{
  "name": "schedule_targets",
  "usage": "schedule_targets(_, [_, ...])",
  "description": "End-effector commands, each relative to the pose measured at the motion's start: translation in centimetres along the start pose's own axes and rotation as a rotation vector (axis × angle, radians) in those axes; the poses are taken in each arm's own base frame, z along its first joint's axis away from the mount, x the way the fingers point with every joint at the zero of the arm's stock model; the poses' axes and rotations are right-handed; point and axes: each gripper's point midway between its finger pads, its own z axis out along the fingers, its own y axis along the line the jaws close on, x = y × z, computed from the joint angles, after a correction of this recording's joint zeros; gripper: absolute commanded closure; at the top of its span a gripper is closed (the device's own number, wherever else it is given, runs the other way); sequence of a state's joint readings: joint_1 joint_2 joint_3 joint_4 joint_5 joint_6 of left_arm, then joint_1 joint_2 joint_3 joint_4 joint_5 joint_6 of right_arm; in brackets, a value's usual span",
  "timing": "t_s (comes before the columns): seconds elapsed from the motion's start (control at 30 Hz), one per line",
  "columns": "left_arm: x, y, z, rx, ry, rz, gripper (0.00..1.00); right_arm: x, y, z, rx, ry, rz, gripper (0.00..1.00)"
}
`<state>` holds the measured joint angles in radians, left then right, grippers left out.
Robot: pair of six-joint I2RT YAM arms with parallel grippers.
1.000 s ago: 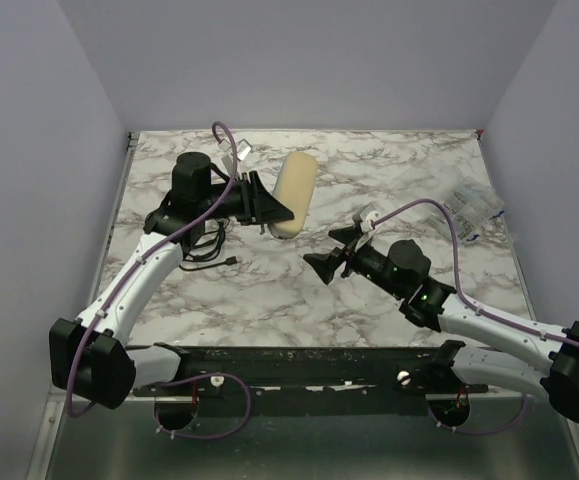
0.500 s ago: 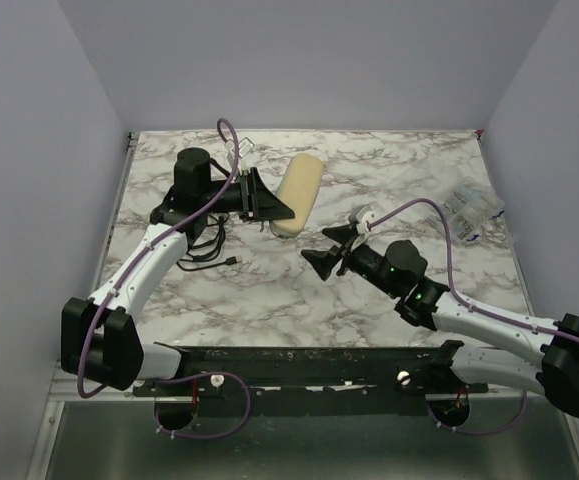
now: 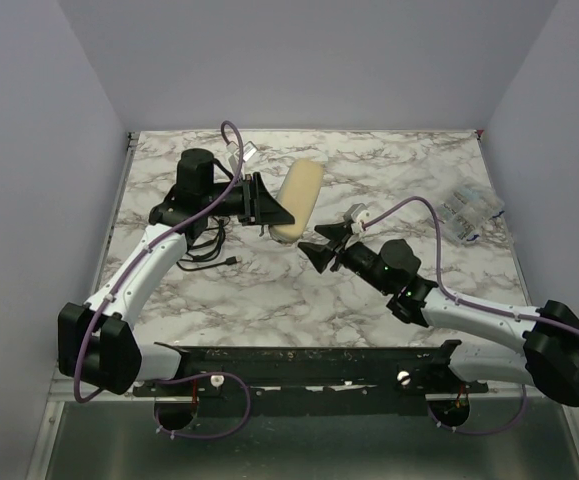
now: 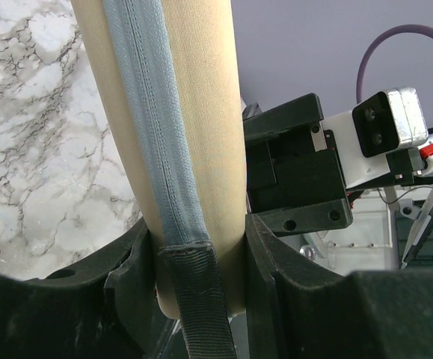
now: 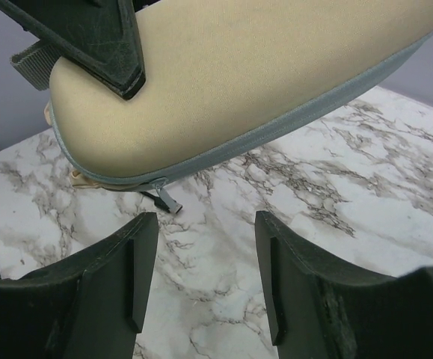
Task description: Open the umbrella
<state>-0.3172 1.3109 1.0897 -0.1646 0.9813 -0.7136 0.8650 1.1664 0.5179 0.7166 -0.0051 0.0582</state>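
Observation:
A pale tan oval hard case [image 3: 300, 195] with a grey zipper seam is held above the table. My left gripper [image 3: 269, 212] is shut on its near end. In the left wrist view the case [image 4: 179, 112] sits between both fingers, with a black strap [image 4: 201, 314] hanging from the end. My right gripper [image 3: 319, 250] is open and empty, just below and in front of that end. In the right wrist view the case [image 5: 238, 75] fills the top and its zipper pull [image 5: 167, 200] hangs just above the open gripper [image 5: 205, 254]. The umbrella itself is hidden.
A black cable [image 3: 209, 250] lies on the marble table [image 3: 269, 290] under the left arm. A clear plastic packet [image 3: 469, 212] lies at the right edge. Grey walls close in the table on three sides.
My right gripper has moved left and forward, up to the held end of the case. The left gripper has kept its hold and the case has shifted slightly.

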Motion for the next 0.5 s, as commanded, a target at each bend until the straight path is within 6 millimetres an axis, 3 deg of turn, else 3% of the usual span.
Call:
schedule_targets(0.0, [-1.4,-2.3,-0.4,0.025,-0.04,0.116,1.0,-2.1,0.2,0.9,-0.002,-0.077,-0.024,0.41])
schedule_targets(0.47, [-1.4,-2.0,-0.4,0.003,-0.035,0.119,1.0,-2.1,1.5,2.2,-0.06,-0.051,-0.031,0.6])
